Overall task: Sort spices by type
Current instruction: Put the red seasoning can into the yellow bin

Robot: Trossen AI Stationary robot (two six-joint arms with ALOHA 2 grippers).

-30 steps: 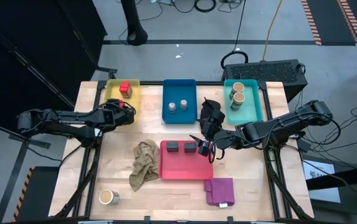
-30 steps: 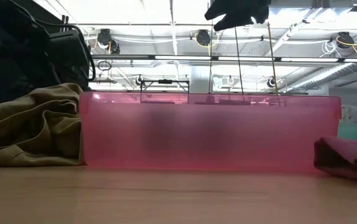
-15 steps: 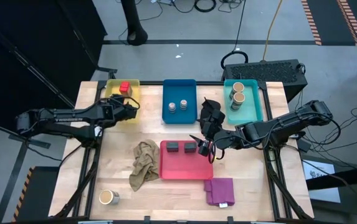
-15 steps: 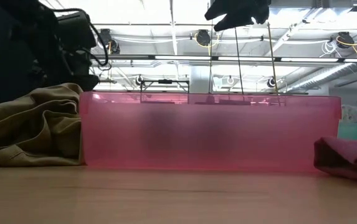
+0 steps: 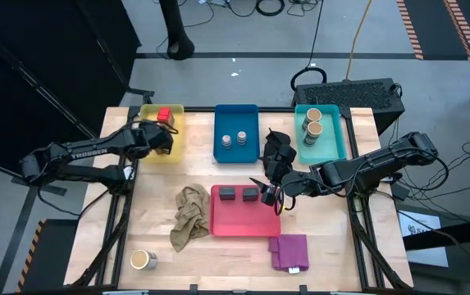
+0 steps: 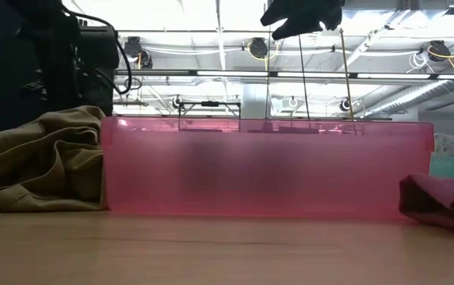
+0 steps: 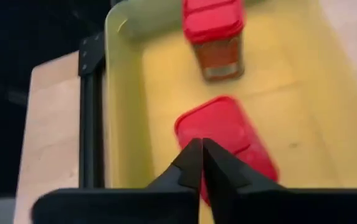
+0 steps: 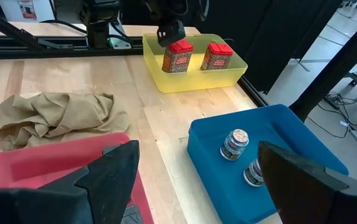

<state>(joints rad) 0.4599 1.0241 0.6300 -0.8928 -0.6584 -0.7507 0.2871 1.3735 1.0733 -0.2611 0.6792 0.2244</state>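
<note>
Two red cubes (image 8: 177, 56) (image 8: 218, 56) stand upright in the yellow tray (image 5: 148, 131). My left gripper (image 7: 201, 155) is shut with nothing in it, just above the lid of the nearer cube (image 7: 225, 134); in the high view it hides that cube. My right gripper (image 8: 197, 180) hangs open over the right end of the pink tray (image 5: 243, 213), nothing between its fingers. Two dark grey tins (image 5: 229, 193) (image 5: 250, 193) sit in the pink tray. Two silver round tins (image 5: 233, 141) stand in the blue tray (image 5: 236, 115), and two tan jars (image 5: 313, 122) in the teal tray (image 5: 333, 135). Another tan jar (image 5: 143, 260) stands on the table, near left.
A beige cloth (image 5: 188, 215) lies crumpled left of the pink tray and a purple cloth (image 5: 289, 251) near the front edge. Part of my right gripper shows between the blue and teal trays. Bare wood shows at the near centre and along the left side.
My left gripper has risen over the yellow tray and drifted a little toward the table's far edge, turning as it went. The red cube under it stays in the tray.
</note>
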